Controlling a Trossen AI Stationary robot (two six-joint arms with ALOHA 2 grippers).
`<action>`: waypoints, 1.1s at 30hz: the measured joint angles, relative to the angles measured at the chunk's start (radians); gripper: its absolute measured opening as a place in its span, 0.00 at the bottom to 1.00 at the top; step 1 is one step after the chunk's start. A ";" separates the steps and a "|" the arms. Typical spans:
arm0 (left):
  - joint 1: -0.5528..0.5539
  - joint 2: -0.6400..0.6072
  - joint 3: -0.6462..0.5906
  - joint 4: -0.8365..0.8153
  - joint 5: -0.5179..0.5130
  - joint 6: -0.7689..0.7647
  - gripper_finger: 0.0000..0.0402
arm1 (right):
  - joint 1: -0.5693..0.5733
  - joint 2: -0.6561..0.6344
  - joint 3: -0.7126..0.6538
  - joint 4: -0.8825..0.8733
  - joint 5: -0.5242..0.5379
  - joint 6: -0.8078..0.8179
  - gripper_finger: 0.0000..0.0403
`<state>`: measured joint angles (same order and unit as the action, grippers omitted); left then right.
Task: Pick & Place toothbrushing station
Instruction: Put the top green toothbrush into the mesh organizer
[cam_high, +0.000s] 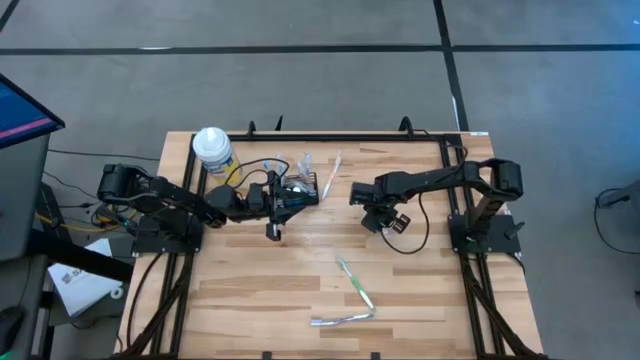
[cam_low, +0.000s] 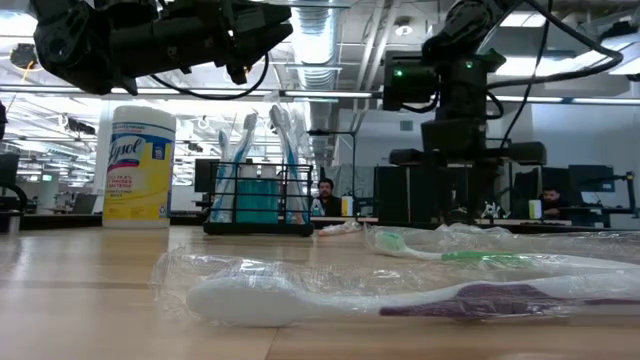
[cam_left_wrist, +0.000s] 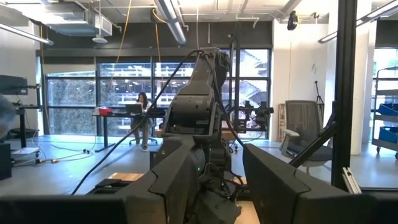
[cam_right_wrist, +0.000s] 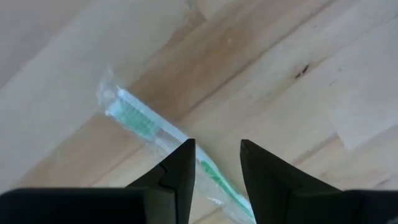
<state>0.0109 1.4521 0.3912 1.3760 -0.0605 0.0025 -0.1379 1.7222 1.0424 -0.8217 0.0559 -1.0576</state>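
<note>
A pale wooden worktop (cam_high: 300, 270) framed in black rails stands on a grey floor, with an open-plan workspace of desks and windows beyond it. Nearest the low camera, a wrapped purple-handled toothbrush (cam_low: 400, 298) lies across the boards, and just behind it a wrapped green toothbrush (cam_low: 440, 252) rests flat. Farther back the toothbrushing station (cam_low: 258, 198), a small black wire-mesh caddy, stands upright on the worktop with blue and clear toothbrushes poking up out of it; a yellow wipes canister (cam_low: 138, 166) with a white lid stands just beside it. From above, the caddy sits toward the far left of the worktop, and a loose white wrapped toothbrush (cam_high: 335, 166) lies near it. The left tool (cam_high: 273, 232) hangs over the boards just in front of the caddy, its fingers apart and nothing between them. The right tool (cam_right_wrist: 217, 163), well apart toward the middle right, points down at the worktop with its fingers apart and empty; its own camera shows a green wrapped toothbrush lying on the wood beneath them. People sit at desks in the distant background.
</note>
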 joint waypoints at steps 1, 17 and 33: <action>0.000 0.000 0.000 0.000 0.000 0.000 0.36 | 0.000 0.000 0.000 -0.006 0.004 -0.010 0.29; 0.022 0.000 0.000 0.000 0.004 0.000 0.36 | 0.009 0.000 0.000 -0.061 0.049 -0.125 0.29; 0.024 0.000 0.000 0.000 -0.001 0.000 0.36 | -0.025 0.000 0.000 -0.061 0.043 -0.182 0.29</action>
<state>0.0353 1.4521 0.3908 1.3762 -0.0615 0.0025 -0.1632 1.7222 1.0424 -0.8822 0.0990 -1.2394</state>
